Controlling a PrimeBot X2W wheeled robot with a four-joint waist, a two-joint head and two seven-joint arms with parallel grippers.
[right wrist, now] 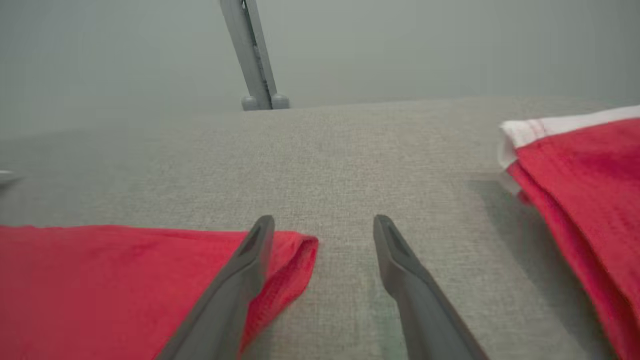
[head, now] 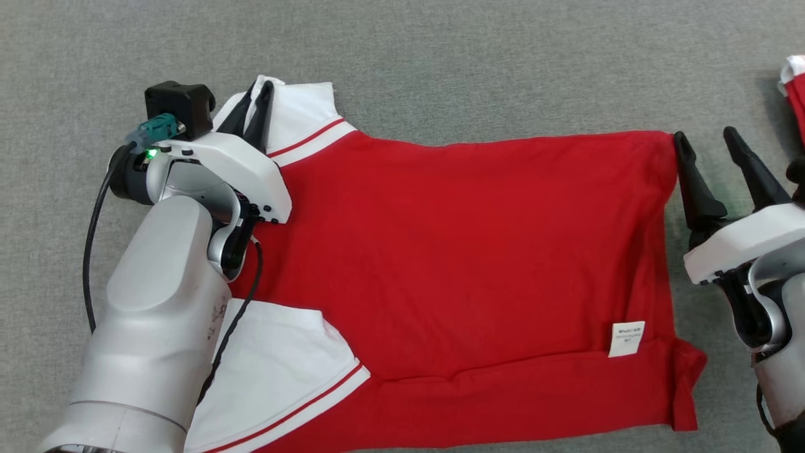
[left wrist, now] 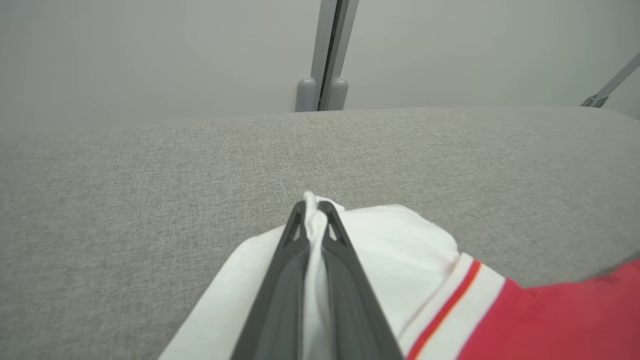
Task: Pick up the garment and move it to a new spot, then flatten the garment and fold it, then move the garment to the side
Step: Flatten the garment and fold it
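Me: Pale left forearm [head: 157, 302] sits closest, and past it my left hand [head: 261, 87] is pinched tight on the far white sleeve [head: 302, 107] of the shirt [head: 453, 251].

You: And the other one?

Me: My right hand [head: 704, 133] is spread wide and holds nothing. One finger lies on the far hem corner [right wrist: 295, 250].

You: Where's the shirt?

Me: Flat on the grey counter [head: 440, 50], mid-view, sleeves to my left and hem to my right. A strip along the near edge looks folded over.

You: How do you fold it well?

Me: I'd have the right hand straddle that corner and close on every layer. Then both hands should lift level and together, carrying the far edge over to the near one, with the cloth taut between them so it can't sag or crease.

You: Count?

Me: Two hands. One spread shirt with two white sleeves and one label [head: 627, 338]. One folded red pile [head: 797, 94] off to the right.
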